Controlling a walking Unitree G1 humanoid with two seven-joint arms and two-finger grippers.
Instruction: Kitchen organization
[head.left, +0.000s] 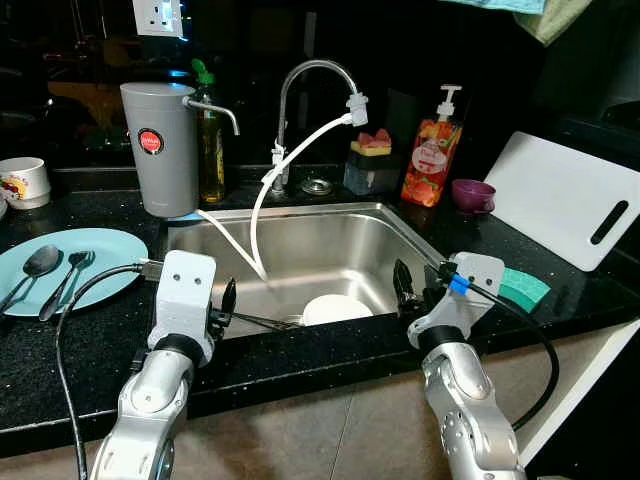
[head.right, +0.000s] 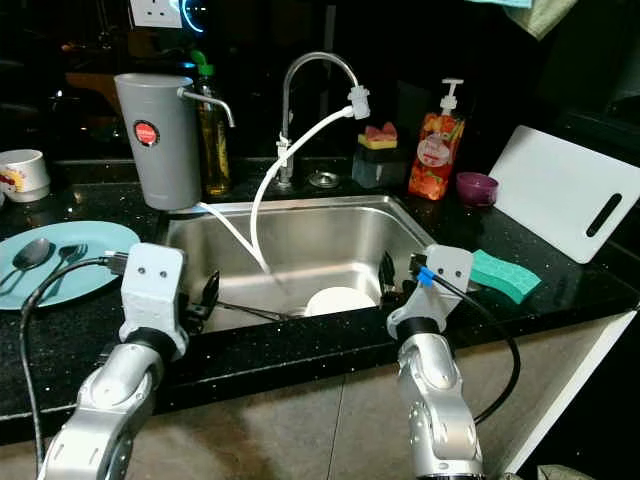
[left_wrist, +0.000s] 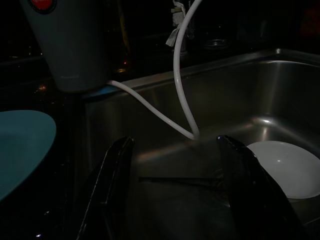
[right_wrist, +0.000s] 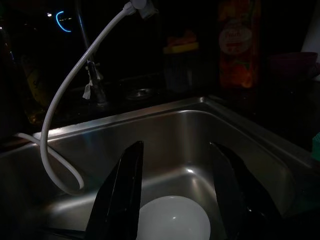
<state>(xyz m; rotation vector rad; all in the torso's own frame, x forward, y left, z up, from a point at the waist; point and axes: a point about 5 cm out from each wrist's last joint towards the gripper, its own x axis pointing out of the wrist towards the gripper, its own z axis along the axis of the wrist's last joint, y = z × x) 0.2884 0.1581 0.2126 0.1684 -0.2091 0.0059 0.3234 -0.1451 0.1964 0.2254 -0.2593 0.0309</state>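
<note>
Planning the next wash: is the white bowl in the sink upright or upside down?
Upright: the white bowl rests on the sink bottom with its hollow facing up. No contents visible.

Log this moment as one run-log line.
left gripper: open, over sink's front left | right gripper: open, over white bowl | utensil: on sink floor | plate, spoon, fork: left counter

White round bowl is sitting upright on the floor of the stainless sink, toward its 5 o'clock corner. A thin dark utensil is lying flat at the bowl's 9 o'clock; whether they touch cannot be told.
</note>
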